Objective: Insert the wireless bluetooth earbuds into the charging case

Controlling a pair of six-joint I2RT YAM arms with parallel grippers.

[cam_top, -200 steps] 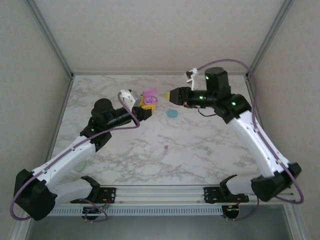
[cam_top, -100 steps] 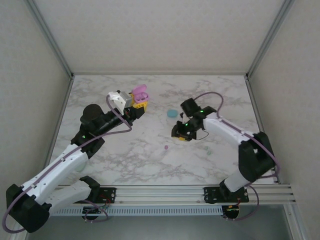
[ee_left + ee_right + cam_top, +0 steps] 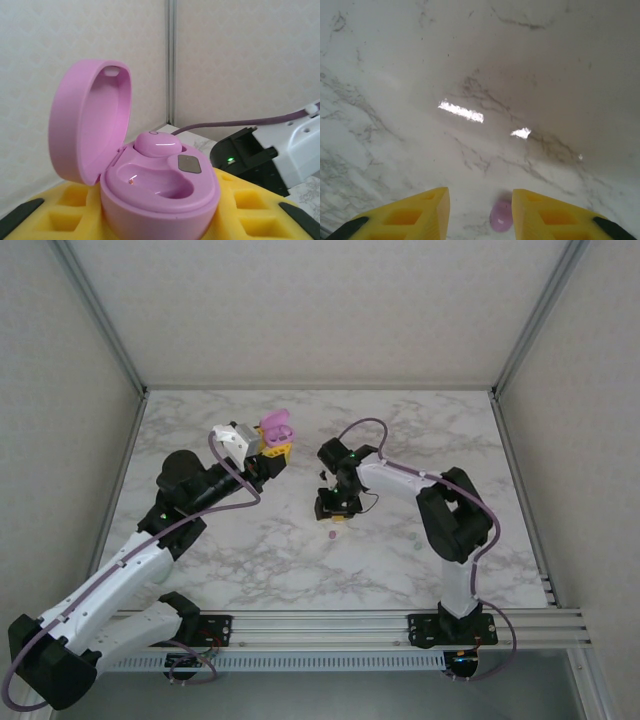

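Observation:
My left gripper [image 3: 272,445] is shut on the open pink charging case [image 3: 160,190], holding it above the table's back left. One pink earbud [image 3: 157,144] sits in the case's far socket, and the near socket [image 3: 162,182] is empty. The lid [image 3: 90,120] stands up on the left. My right gripper [image 3: 336,512] points down at the table centre with its jaws open. A second pink earbud [image 3: 501,218] lies on the marble between the yellow fingers [image 3: 420,215], close to the right one and not gripped. The same loose earbud [image 3: 331,536] shows just in front of the gripper from above.
A pale green earbud [image 3: 414,537] lies on the marble table [image 3: 260,550] to the right of centre. The right arm's elbow [image 3: 455,515] folds over the table's right half. Frame posts and walls bound the back and both sides.
The right arm swung from the back down to the table centre and now hovers over the loose pink earbud, its jaws slightly narrower. The left arm carried the case a little left.

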